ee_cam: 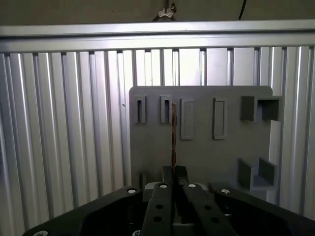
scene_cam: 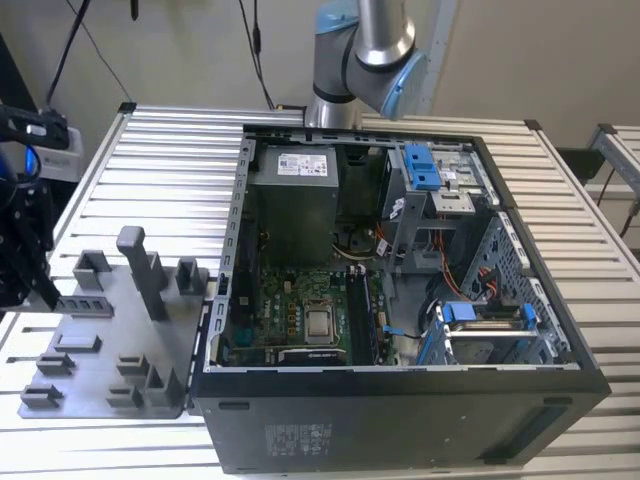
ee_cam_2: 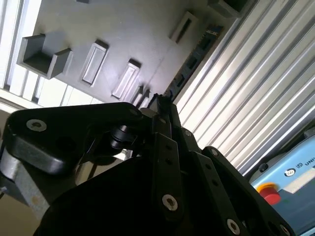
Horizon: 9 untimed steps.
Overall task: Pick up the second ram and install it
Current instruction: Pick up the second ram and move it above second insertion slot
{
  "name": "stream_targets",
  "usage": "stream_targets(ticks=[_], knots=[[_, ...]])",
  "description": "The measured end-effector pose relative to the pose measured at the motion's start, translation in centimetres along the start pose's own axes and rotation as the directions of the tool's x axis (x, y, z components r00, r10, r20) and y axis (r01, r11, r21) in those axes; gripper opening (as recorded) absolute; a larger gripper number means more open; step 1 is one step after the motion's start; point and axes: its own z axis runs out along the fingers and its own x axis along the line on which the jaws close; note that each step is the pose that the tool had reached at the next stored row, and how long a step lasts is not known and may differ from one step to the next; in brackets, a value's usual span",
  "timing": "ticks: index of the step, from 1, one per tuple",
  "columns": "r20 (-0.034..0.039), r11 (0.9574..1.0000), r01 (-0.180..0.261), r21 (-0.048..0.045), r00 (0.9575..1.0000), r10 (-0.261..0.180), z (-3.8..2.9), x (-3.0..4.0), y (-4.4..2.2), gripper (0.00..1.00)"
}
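1. On the desk (scene_cam: 150, 150), left of the case (scene_cam: 400, 420) in the exterior view, sits the tray (scene_cam: 110, 340); its posts (scene_cam: 135, 255) could snag a tilted load.
2. Gripper (ee_cam: 173, 172): clamped on the ram.
3. Ram (ee_cam: 173, 132): edge-on over the tray, pinched at one end, so it may slip or twist.

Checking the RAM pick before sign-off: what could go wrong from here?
1. The gripper pinches the second ram by one end, with most of it sticking out, so it might tilt or slip.
2. It is over the grey tray, outside the computer case. The case's raised wall stands between them, so the stick could clip it.
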Motion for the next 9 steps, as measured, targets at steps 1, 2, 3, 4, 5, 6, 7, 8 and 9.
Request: stream_targets(ticks=[1, 2, 3, 4, 5, 6, 7, 8, 9], knots=[[0.0001, 1.0, 0.0, 0.0, 1.0, 0.0, -0.16, 0.0, 0.0, 0.14], [0.0, 1.0, 0.0, 0.0, 1.0, 0.0, -0.32, -0.01, -0.01, 0.14], [0.0, 1.0, 0.0, 0.0, 1.0, 0.0, -0.5, -0.01, -0.01, 0.14], [0.0001, 1.0, 0.0, 0.0001, 1.0, 0.0, -0.65, -0.02, -0.01, 0.14], [0.0001, 1.0, 0.0, 0.0001, 1.0, 0.0, -0.82, -0.02, -0.01, 0.14], [0.0, 1.0, 0.0, 0.0, 1.0, 0.0, -0.98, -0.02, -0.01, 0.14], [0.0, 1.0, 0.0, 0.0, 1.0, 0.0, -1.13, -0.03, -0.02, 0.14], [0.0, 1.0, 0.0, 0.0, 1.0, 0.0, -1.29, -0.03, -0.02, 0.14], [0.0, 1.0, 0.0, 0.0001, 1.0, 0.0, -1.47, -0.03, -0.02, 0.14]])
